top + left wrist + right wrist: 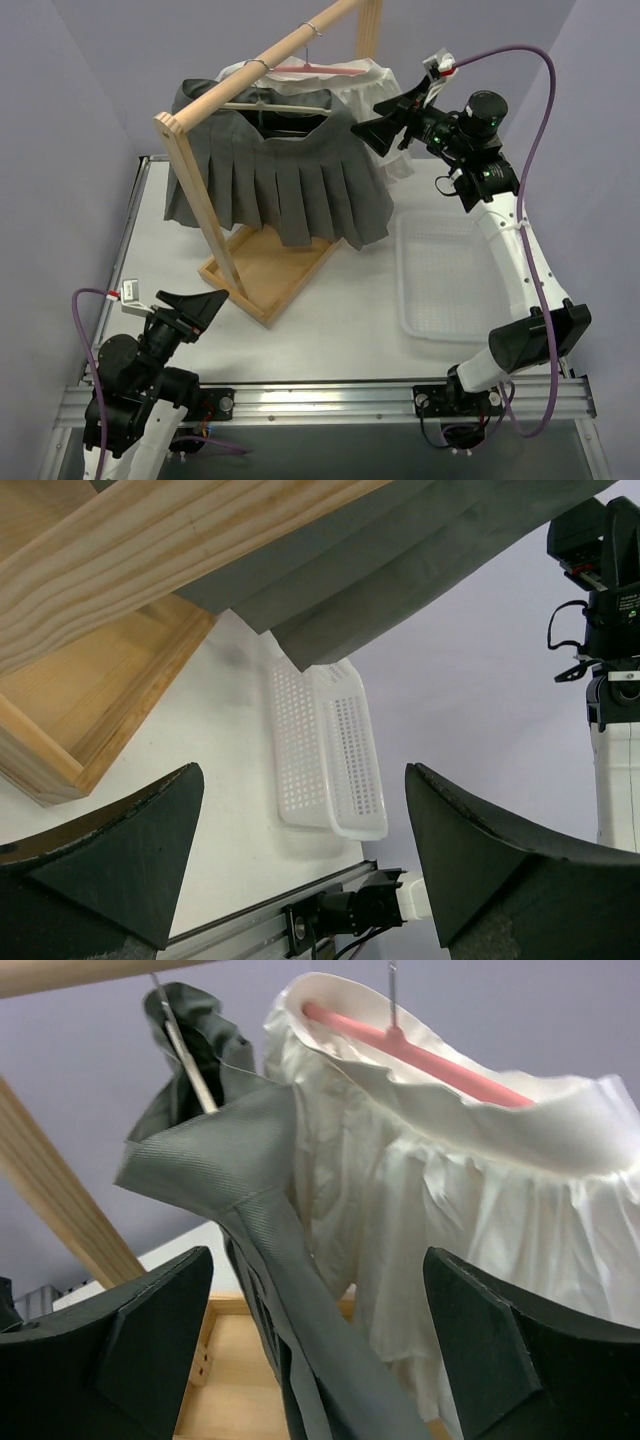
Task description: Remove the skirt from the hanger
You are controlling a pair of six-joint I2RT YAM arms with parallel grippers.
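Grey pleated skirt (275, 190) hangs on wooden hanger (280, 107) from rack rail (290, 43), at 12 o'clock of counter (340, 300). Waistband long axis roughly 9-to-3, tilted very slightly toward 4.

Right gripper (380, 118) at skirt's 3 o'clock end; jaws wide apart, empty. Wrist view: waistband corner (215, 1155) just ahead, between jaws.

White skirt (378, 80) on pink hanger (320, 69) behind, at 1 o'clock.

Left gripper (195, 305) at skirt's 7 o'clock, well apart; jaws spread, empty.

Right arm nearer, so likely grasps.
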